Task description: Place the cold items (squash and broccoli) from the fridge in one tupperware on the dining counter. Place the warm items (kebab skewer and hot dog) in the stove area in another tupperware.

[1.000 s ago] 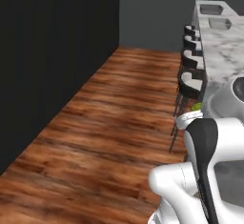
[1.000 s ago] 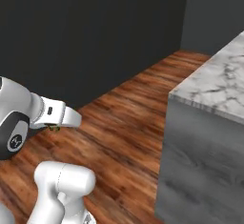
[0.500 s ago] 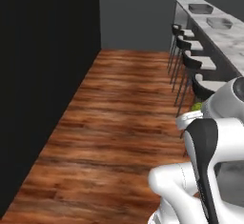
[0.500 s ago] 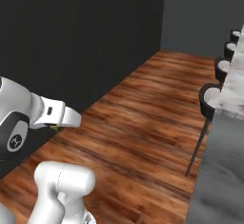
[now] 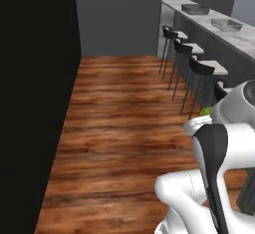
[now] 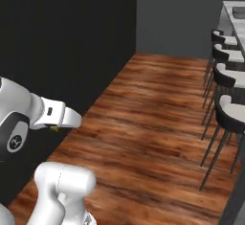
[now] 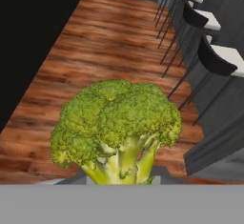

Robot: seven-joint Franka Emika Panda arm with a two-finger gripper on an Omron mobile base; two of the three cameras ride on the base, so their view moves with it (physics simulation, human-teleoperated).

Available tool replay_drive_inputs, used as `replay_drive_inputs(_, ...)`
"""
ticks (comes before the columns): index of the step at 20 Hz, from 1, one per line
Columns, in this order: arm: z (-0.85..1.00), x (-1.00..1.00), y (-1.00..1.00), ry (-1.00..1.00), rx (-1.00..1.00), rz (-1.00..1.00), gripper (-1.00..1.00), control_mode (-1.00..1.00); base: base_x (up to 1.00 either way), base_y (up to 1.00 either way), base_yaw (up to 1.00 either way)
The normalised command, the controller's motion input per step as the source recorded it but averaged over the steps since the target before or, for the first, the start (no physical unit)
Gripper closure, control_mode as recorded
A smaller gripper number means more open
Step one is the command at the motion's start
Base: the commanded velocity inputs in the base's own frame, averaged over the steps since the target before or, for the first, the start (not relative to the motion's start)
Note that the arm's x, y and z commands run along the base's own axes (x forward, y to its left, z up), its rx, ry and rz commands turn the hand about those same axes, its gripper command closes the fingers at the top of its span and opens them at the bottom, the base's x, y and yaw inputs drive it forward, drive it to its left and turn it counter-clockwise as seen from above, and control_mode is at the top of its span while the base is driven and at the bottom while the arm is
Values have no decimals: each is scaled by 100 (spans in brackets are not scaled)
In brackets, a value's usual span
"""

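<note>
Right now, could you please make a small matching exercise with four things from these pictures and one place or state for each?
Things:
1. broccoli
2. tupperware containers
3. bar stools
4. gripper

Places or states:
A. on the dining counter, far ahead
B. shut on the vegetable's stalk
C. in a row on the wooden floor beside the counter
D. carried above the floor

Pairs: 1-D, 2-A, 3-C, 4-B

Two base views over the arm toward shared stools (image 5: 191, 71); hand view close, floorward.
</note>
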Motion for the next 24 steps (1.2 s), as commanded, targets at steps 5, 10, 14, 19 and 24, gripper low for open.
replay_drive_inputs(5,0,0,0,0,0,0,100,100,92,82,-42)
replay_drive_inputs(10,0,0,0,0,0,0,100,100,90,81,-45)
replay_drive_inputs(14,0,0,0,0,0,0,100,100,94,79,-46)
replay_drive_inputs(19,0,0,0,0,0,0,100,100,94,79,-45)
replay_drive_inputs(24,0,0,0,0,0,0,100,100,94,79,-45)
